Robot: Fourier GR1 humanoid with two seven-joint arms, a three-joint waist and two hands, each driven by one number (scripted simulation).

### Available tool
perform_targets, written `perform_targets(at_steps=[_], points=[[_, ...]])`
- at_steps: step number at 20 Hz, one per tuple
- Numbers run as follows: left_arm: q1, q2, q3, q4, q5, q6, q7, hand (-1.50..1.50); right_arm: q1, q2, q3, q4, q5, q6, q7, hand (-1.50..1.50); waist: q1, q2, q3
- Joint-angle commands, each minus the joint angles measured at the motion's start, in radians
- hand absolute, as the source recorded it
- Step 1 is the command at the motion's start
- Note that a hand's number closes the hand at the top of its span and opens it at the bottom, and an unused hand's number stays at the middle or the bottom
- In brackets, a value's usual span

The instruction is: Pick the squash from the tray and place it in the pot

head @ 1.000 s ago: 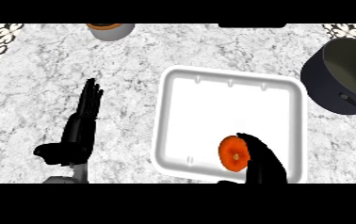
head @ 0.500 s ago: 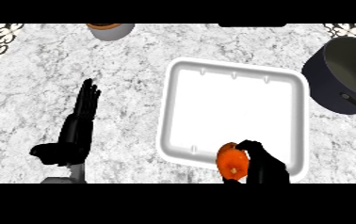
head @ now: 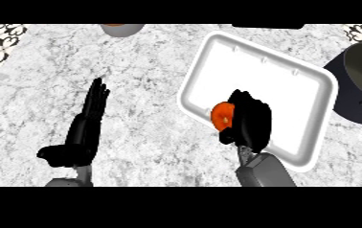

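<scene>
Counter (head: 155, 69): fingers (head: 244, 108) half-hide squash (head: 222, 115).

The right hand (head: 249, 119) curls around an orange squash (head: 222, 115) over the lower-left part of a white tray (head: 283, 64) on the marbled table (head: 148, 78). The left hand (head: 81, 131) rests open at the view's lower left, fingers up, while a dark pot (head: 350, 85) sits at the right edge, beside the tray.

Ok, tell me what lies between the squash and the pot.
In the head view, the hand and then bare white tray lie between the squash, held in the right hand, and the pot.
</scene>
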State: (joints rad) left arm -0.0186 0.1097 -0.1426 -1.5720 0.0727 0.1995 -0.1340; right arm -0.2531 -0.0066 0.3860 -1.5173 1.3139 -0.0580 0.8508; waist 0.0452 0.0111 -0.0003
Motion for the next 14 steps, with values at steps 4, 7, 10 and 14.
perform_targets(at_steps=[4,7,10,14], points=[[-0.033,0.021,0.045,0.003,0.025,-0.018,0.029,0.0,-0.449,0.006,-0.031,0.242,-0.051,-0.011,0.137,1.5,-0.012,-0.006,0.0],[0.057,-0.039,-0.035,-0.005,-0.046,0.034,-0.009,0.0,-0.476,0.007,0.002,0.25,0.038,-0.041,0.184,1.5,-0.023,-0.01,0.0],[0.024,-0.016,0.019,0.016,-0.009,0.003,-0.023,0.0,-0.509,0.006,0.025,0.187,0.092,0.074,0.287,1.5,-0.037,-0.013,0.0],[0.016,-0.005,0.02,-0.071,-0.02,0.029,0.058,0.0,-0.531,-0.004,-0.061,0.151,0.155,0.122,0.309,1.5,-0.044,-0.016,0.0]])
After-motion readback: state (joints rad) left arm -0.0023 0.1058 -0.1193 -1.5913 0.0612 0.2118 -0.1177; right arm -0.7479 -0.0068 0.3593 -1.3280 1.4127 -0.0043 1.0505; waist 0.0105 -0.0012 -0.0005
